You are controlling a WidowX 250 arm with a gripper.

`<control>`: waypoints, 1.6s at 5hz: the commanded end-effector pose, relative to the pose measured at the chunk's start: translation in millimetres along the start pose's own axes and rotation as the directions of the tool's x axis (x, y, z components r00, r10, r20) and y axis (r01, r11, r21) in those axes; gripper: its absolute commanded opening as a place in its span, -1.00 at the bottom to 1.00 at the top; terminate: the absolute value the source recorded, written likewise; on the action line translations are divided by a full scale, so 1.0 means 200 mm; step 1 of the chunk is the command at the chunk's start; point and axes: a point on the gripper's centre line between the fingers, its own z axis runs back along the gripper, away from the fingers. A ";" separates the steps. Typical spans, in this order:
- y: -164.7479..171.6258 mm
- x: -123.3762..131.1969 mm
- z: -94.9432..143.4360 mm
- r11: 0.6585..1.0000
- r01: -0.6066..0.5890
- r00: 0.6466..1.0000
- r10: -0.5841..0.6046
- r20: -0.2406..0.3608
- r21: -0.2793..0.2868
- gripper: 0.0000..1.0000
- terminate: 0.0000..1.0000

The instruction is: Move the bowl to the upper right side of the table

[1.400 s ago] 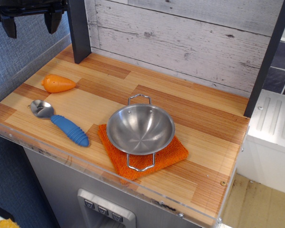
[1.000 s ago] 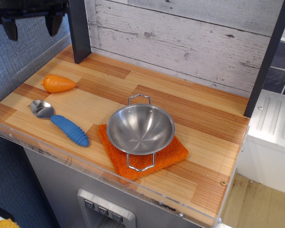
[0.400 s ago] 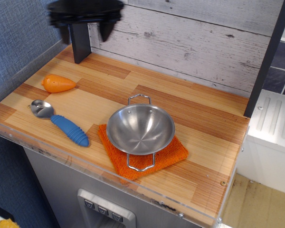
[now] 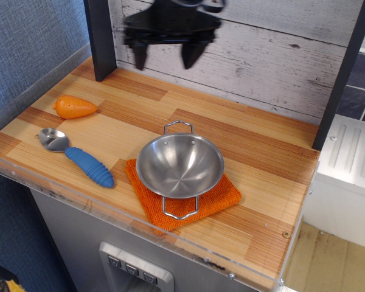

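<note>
The shiny steel bowl (image 4: 179, 166) with two wire loop handles sits on an orange cloth (image 4: 184, 194) near the front middle of the striped wood table (image 4: 261, 152). My black gripper (image 4: 165, 58) hangs in the air above the back of the table, up and a little left of the bowl and well apart from it. Its two fingers are spread and nothing is between them.
An orange toy carrot (image 4: 75, 106) lies at the left. A metal spoon with a blue handle (image 4: 77, 157) lies in front of it. A dark post (image 4: 101, 39) stands at the back left and another (image 4: 342, 73) at the right. A white grooved surface (image 4: 353, 155) lies beyond the right edge.
My gripper has moved from the upper left corner to the right, and now hangs over the back of the table. The bowl and the other things have not moved.
</note>
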 end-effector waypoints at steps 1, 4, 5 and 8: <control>-0.14 -0.22 0.08 0.998 0.053 0.998 -0.054 -0.018 -0.026 1.00 -1.00; -0.23 -0.51 0.05 0.998 0.061 0.990 -0.062 -0.126 -0.009 1.00 -1.00; -0.23 -0.53 -0.01 0.997 0.076 0.989 -0.072 -0.131 0.024 1.00 -1.00; -0.22 -0.57 -0.10 0.980 0.152 0.980 -0.134 -0.148 0.126 1.00 -1.00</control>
